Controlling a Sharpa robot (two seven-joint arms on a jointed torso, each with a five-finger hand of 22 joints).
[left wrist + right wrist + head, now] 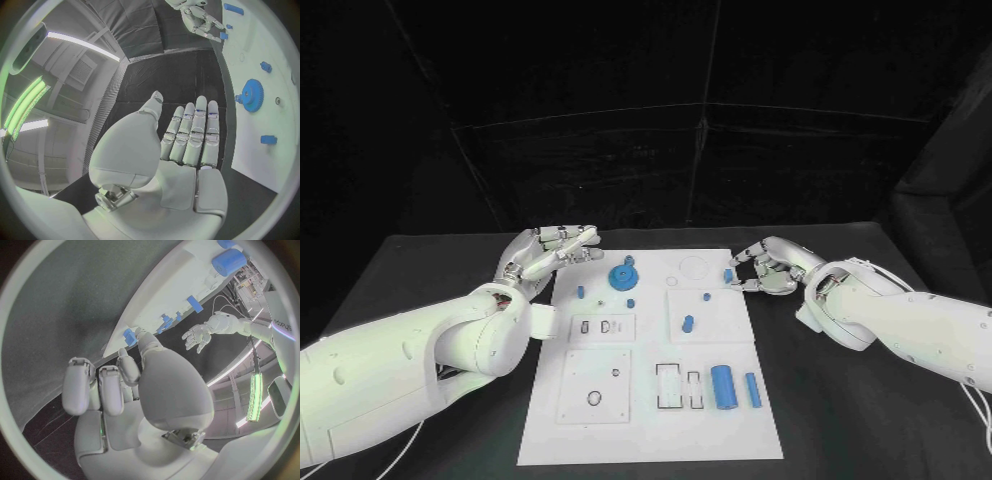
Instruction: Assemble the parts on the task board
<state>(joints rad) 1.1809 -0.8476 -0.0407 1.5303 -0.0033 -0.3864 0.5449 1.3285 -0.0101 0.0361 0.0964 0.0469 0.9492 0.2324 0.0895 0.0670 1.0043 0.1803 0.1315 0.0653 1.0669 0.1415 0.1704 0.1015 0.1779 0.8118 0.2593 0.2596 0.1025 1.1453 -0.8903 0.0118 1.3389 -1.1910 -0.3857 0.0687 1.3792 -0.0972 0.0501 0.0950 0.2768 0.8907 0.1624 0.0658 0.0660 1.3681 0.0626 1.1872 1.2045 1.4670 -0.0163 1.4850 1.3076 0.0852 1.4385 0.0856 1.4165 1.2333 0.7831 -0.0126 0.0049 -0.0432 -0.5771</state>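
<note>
Right hand (764, 268) reaching for blue part (730, 273)

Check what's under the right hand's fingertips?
The right hand hangs at the white board's edge, fingertips beside a small blue piece. Touching or gripping it: cannot tell.

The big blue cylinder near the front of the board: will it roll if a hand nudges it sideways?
Probably. The big blue cylinder lies on its side on the flat task board, so a sideways nudge could roll it toward the slimmer blue cylinder. It looks rigid and smooth, likely slippery for fingertips.
</note>
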